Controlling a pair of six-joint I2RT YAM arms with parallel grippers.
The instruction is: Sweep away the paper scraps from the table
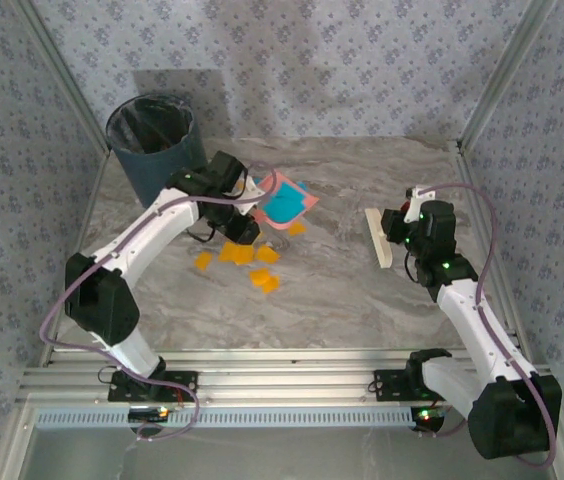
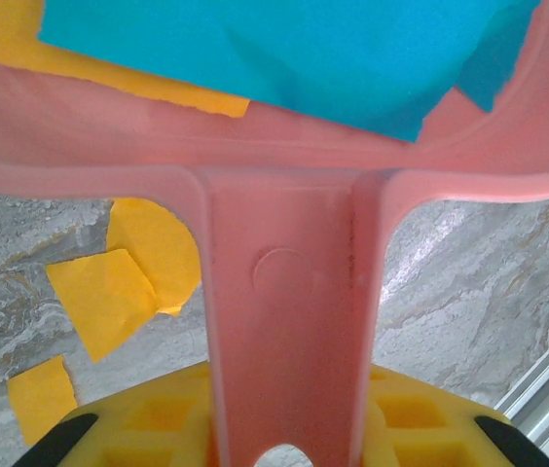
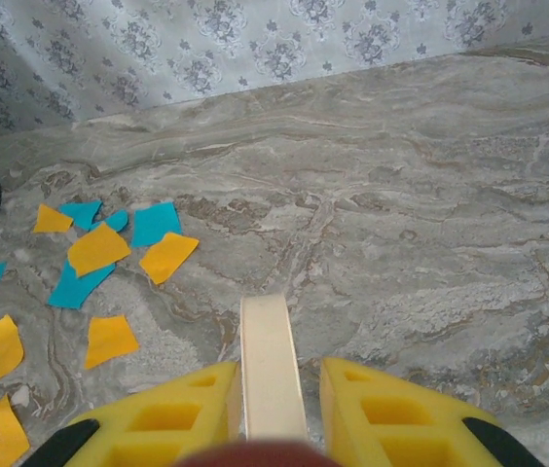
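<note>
While the pink dustpan (image 2: 284, 292) is being gripped by its handle in the left jaws, which are being pressed almost shut around it, a load of cyan and orange paper is being carried in its pan close to the dark bin (image 1: 152, 140) at the far left corner of the bench (image 1: 342, 300). The paper scraps (image 1: 247, 262) not yet collected are being shown scattered left of the bench's centre, just under and nearward of the dustpan, mostly orange, with a few cyan pieces seen from the right wrist. A cream brush (image 1: 377, 238) is being clamped in the right jaws, partly closed on its handle, toward the right edge. The scraps are being faced from the right: they lie leftward of the brush, well apart from it, and its long axis is being held roughly near-to-far, broadside to them. The left arm is judged the nearer, yet a leftward sweep by the right one is probably being called for.
</note>
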